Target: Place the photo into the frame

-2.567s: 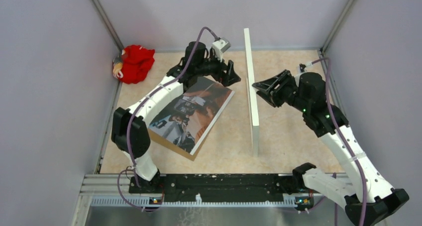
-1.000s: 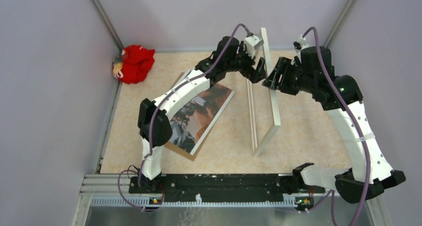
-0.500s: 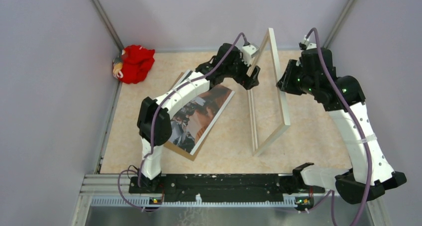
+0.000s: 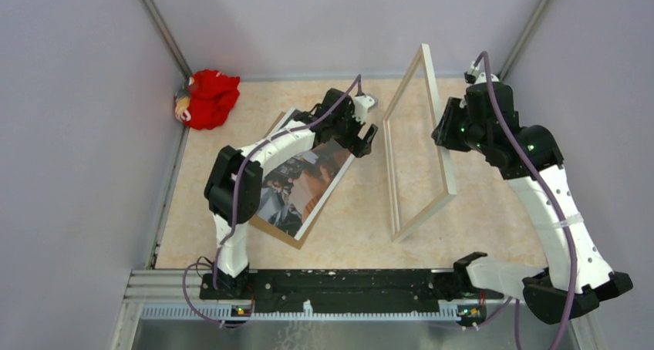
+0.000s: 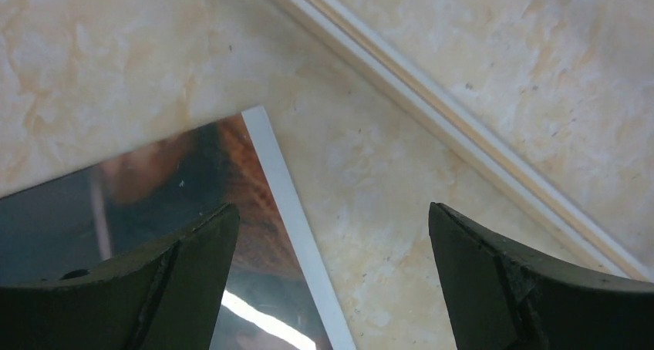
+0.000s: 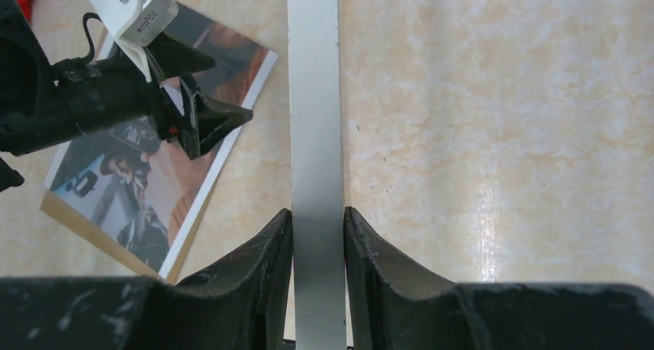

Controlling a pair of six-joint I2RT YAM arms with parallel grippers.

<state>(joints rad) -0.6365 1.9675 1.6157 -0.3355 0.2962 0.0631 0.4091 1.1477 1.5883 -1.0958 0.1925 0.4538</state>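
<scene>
The frame stands tilted, its left long side on the table and its right long side raised. My right gripper is shut on that raised side; in the right wrist view the grey frame edge runs between the closed fingers. The photo lies flat on the left, on a brown board. My left gripper is open and empty just above the photo's far right corner. The left wrist view shows that corner with its white border between the spread fingers, and the frame's lower rail beyond.
The brown backing board sticks out under the photo's near edge. A red cloth toy lies in the back left corner. Grey walls enclose the table on three sides. The left arm shows in the right wrist view.
The right gripper has swung the frame's raised side further right, so the frame leans more. The left gripper has moved down to the photo's corner.
</scene>
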